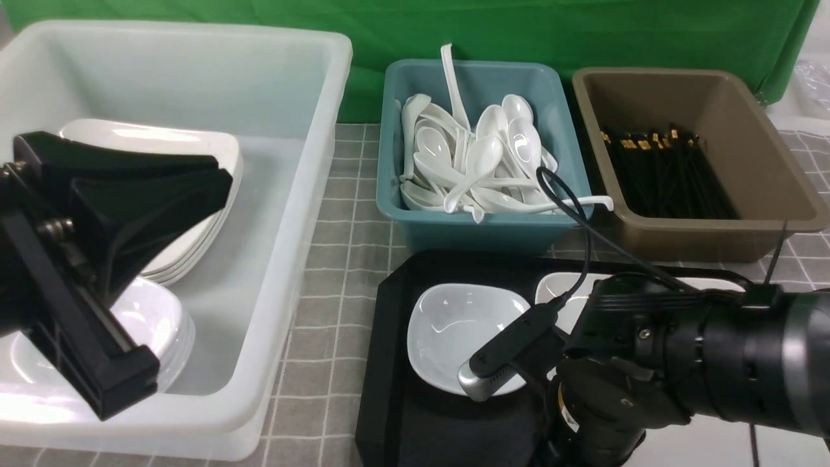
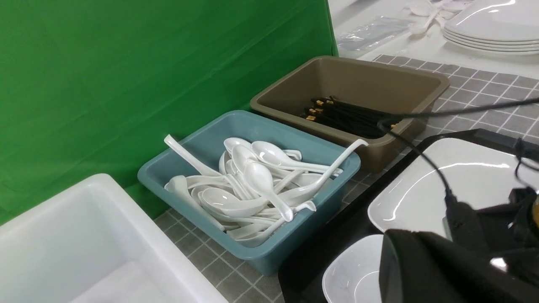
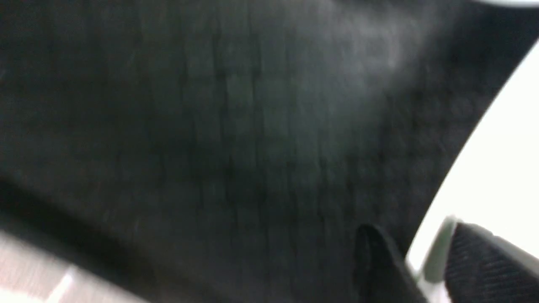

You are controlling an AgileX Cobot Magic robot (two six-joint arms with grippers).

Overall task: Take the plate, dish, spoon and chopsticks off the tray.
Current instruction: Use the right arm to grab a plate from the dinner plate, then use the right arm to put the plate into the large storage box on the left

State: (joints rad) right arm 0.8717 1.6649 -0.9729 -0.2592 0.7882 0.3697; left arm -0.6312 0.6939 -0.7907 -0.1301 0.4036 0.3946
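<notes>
Right arm (image 1: pixel 655 383) looms lower right; right gripper (image 3: pixel 417 244) narrow, astride the plate (image 3: pixel 497 160) rim, grip unclear. Left gripper (image 1: pixel 123 214) mid-left, can't tell. Dish (image 1: pixel 454 331) centre-low on the tray (image 1: pixel 389 363). Grey checked cloth (image 1: pixel 337 259), green backdrop (image 1: pixel 519 26) up top.

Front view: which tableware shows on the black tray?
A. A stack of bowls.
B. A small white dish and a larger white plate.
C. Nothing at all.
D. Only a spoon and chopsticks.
B: the dish sits on the tray, with the plate beside it, partly hidden behind the right arm.
</notes>
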